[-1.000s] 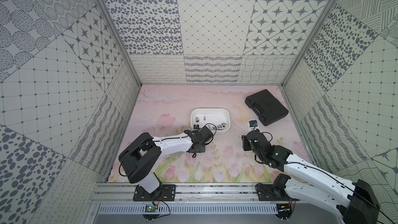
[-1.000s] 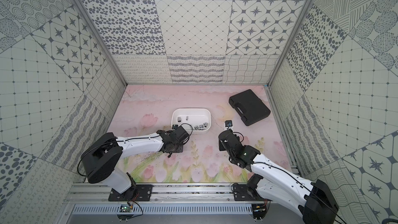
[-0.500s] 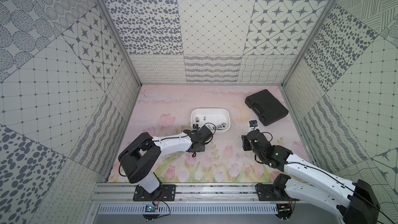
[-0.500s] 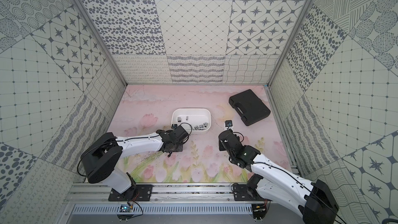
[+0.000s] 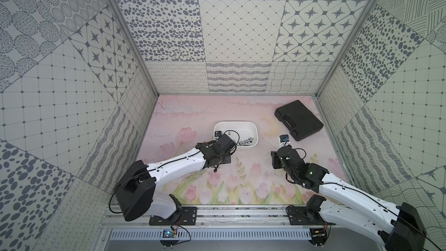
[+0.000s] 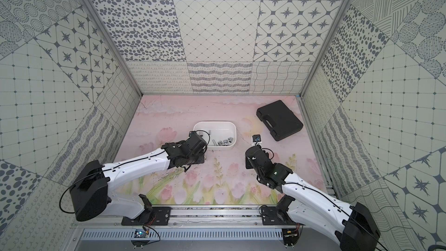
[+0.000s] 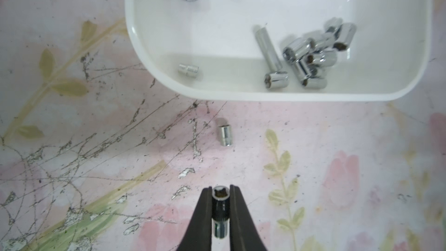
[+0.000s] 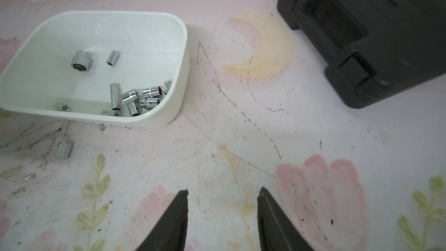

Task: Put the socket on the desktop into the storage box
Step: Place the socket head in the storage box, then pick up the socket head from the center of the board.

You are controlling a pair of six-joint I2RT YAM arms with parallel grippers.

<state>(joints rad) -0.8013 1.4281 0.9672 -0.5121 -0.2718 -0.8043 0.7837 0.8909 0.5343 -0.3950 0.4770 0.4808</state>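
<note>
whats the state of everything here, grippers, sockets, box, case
left gripper: shut on a small chrome socket
small chrome socket: held between the jaws, hex opening showing
right gripper: open, empty
white rounded plastic storage box: open-topped, with a pile of chrome sockets inside
loose chrome socket: lying on its side outside the box, ungripped
flat black hard-shell case: closed, lying flat

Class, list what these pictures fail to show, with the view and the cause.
- Left wrist view: the left gripper covers the sides of the held socket.
- Right wrist view: the storage box wall hides part of the socket pile.
- Right wrist view: the picture's edge cuts off the black case.
- Both top views: socket pile too small to count.
</note>
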